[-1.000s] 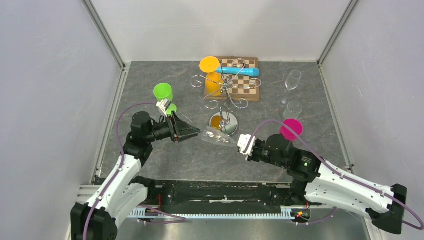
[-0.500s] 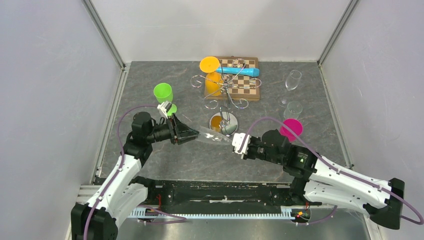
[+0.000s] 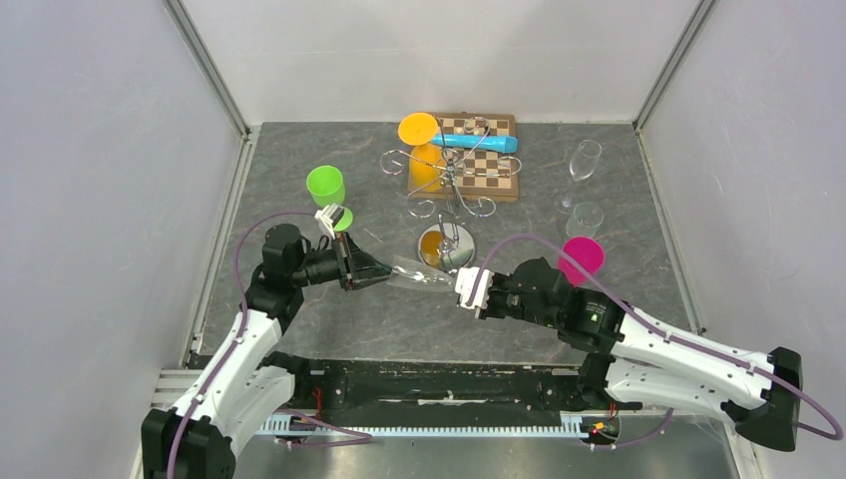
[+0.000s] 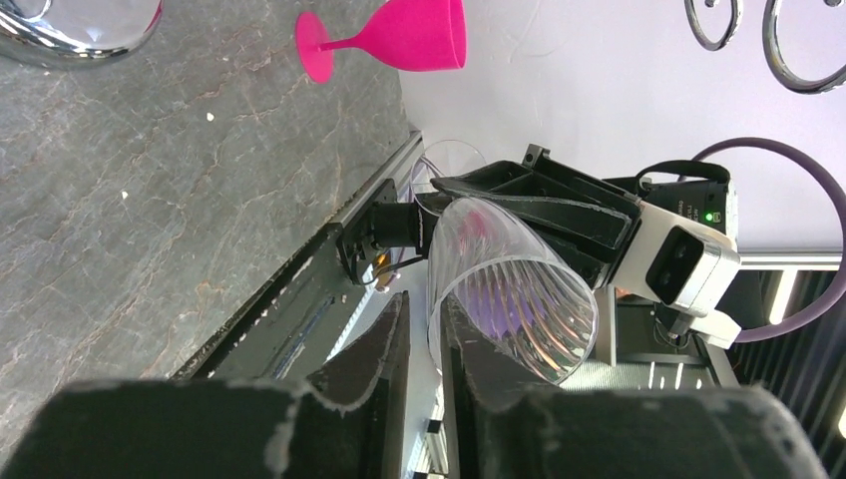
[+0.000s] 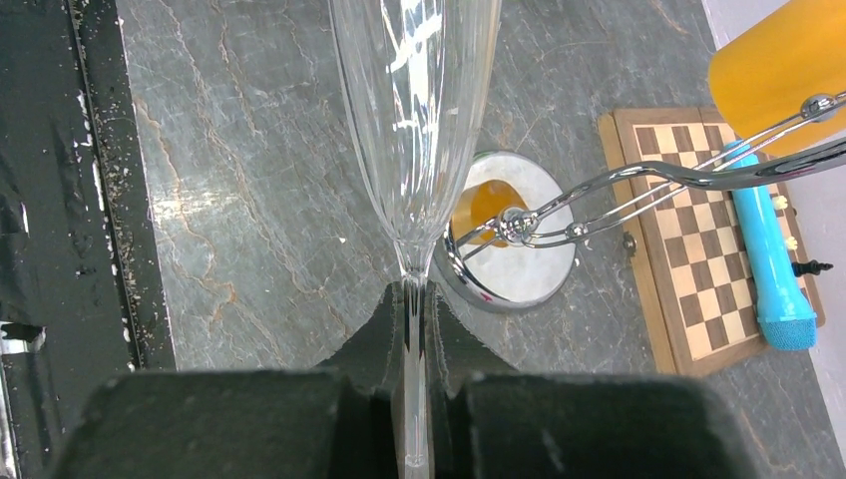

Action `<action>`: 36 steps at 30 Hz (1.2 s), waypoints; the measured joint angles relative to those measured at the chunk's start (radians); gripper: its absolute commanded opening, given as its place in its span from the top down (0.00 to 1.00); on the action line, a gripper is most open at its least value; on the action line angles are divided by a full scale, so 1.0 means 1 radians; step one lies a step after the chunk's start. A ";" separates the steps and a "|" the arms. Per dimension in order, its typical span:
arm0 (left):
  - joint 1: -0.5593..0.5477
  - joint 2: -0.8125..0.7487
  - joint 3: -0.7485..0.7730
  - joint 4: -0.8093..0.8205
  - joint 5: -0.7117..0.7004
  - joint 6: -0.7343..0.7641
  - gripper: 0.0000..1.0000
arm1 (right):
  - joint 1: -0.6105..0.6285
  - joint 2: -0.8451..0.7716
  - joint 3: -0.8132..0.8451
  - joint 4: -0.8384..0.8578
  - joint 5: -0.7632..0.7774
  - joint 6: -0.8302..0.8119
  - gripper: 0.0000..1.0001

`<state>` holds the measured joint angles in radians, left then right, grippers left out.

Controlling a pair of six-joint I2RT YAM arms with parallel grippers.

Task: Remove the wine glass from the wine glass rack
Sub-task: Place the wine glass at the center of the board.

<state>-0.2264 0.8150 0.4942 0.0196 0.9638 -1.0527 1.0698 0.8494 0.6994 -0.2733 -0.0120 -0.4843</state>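
Wine glass [image 3: 414,271] first: where is it?
It lies on its side in the air, between the two grippers. It is just in front of the round shiny foot of the rack [image 3: 461,251]. It does not hang on the rack.
Who holds it?
The right gripper [image 3: 454,284] is squeezed tight on the thin stem. From the right wrist you can see the stem run straight down between its fingers [image 5: 374,334].
And the left gripper [image 3: 387,269]?
It is at the open end of the glass. One finger [image 4: 374,359] is outside the rim and the other is inside. The edge of the glass sits in the thin gap between them. I cannot tell if they press on it.
What else is on the table [image 3: 299,329]?
A pink glass [image 3: 582,255] stands near the right gripper. A green glass [image 3: 325,185] stands past the left gripper. A checkered board [image 3: 489,172] lies behind the rack.
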 measured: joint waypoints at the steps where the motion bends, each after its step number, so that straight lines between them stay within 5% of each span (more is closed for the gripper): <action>1: 0.000 0.000 0.000 -0.003 0.005 0.000 0.83 | 0.001 0.002 0.000 0.000 0.004 0.000 1.00; 4: 0.001 -0.002 0.000 -0.011 0.013 0.000 0.97 | 0.002 0.008 0.002 0.000 0.013 -0.002 1.00; 9: 0.002 -0.012 0.000 -0.017 0.016 0.008 0.98 | 0.005 0.012 0.004 0.001 0.021 -0.007 1.00; 17: 0.002 -0.042 0.001 -0.074 0.014 0.060 0.98 | 0.009 0.013 0.006 0.015 0.040 0.002 0.63; 36: 0.003 -0.102 0.354 -0.746 -0.364 0.432 0.98 | 0.008 -0.161 0.018 0.032 0.085 0.074 0.38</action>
<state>-0.2237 0.7128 0.8486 -0.7265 0.5999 -0.6205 1.0782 0.6884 0.7177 -0.2413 0.0727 -0.4099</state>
